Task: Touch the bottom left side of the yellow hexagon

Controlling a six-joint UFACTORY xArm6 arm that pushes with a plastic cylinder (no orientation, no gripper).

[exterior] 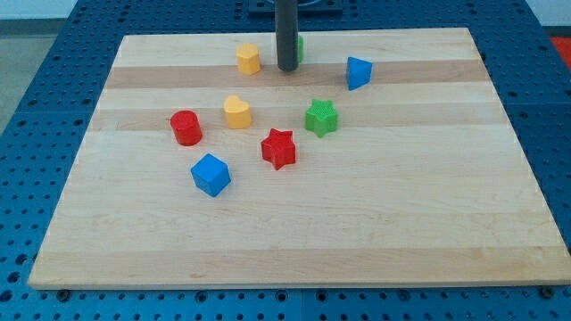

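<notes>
My tip [286, 69] rests on the wooden board [294, 232] at its far edge, the dark rod [286, 31] rising straight up out of the view's top. There are no fingers here to be released or clenched — the rod is bare and grasps nothing.

The yellow hexagon [249, 59] sits just left of the tip, near but apart from it, with a narrow strip of board between them. The tip lies on the hexagon's right side, a little nearer than the block's middle. A sliver of a green block [300, 46] shows just behind the rod on its right; its shape cannot be made out.

Farther right, well apart, stands a blue triangular block [358, 72]. Nearer, toward the board's middle, a yellow heart-shaped block [237, 112] sits below the hexagon, with a red cylinder [186, 128] to its left and a green star [321, 118] to its right. A red star [278, 149] lies just near of those two — and a blue cube [211, 174] is the nearest block, left of the red star.
</notes>
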